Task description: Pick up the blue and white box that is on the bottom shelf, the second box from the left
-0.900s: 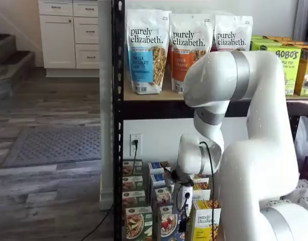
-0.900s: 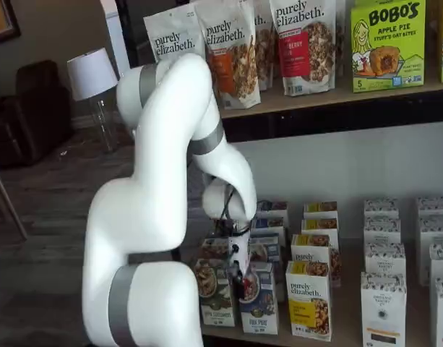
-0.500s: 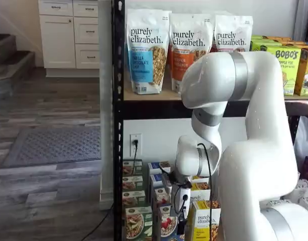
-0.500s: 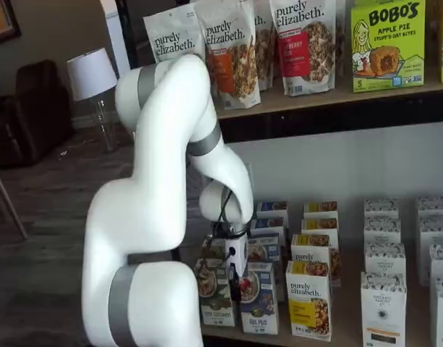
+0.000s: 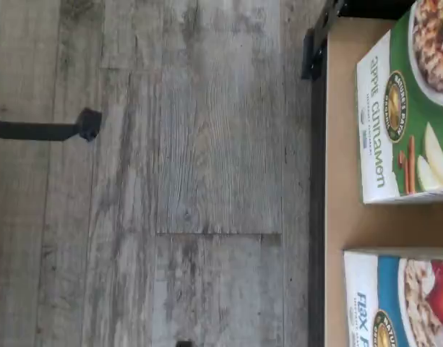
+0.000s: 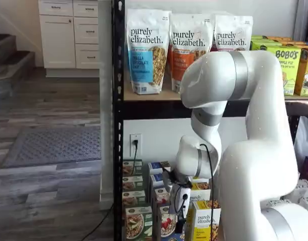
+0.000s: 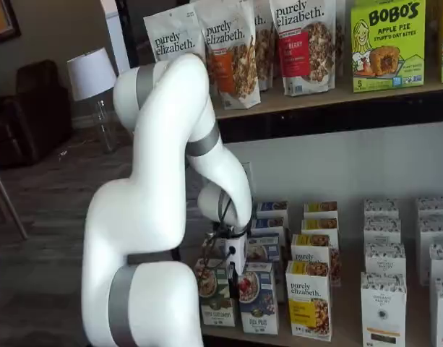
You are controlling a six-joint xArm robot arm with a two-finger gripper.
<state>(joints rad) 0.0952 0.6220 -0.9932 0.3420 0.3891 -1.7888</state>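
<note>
The blue and white box (image 7: 258, 300) stands at the front of the bottom shelf (image 7: 341, 337), second in its row, with a bowl of cereal and red berries on its face. In both shelf views my gripper (image 7: 233, 277) hangs just in front of and above it, with nothing between the fingers. I see the black fingers (image 6: 179, 222) side-on, so no gap shows, but the jaws stand wide. The box (image 6: 167, 224) is partly hidden behind them. In the wrist view a corner of the blue and white box (image 5: 394, 303) lies on the tan shelf board (image 5: 335, 217).
A green-and-white apple cinnamon box (image 5: 402, 116) stands left of the target (image 7: 215, 296), and a yellow purely elizabeth box (image 7: 308, 300) stands to its right. White boxes (image 7: 384, 307) fill the row further right. The black rack post (image 6: 117, 125) is close by. Granola bags (image 6: 147, 50) stand on the board above.
The arm has swung slightly left along the front of the bottom shelf, and the gripper has stayed at about the same height. No box has moved.
</note>
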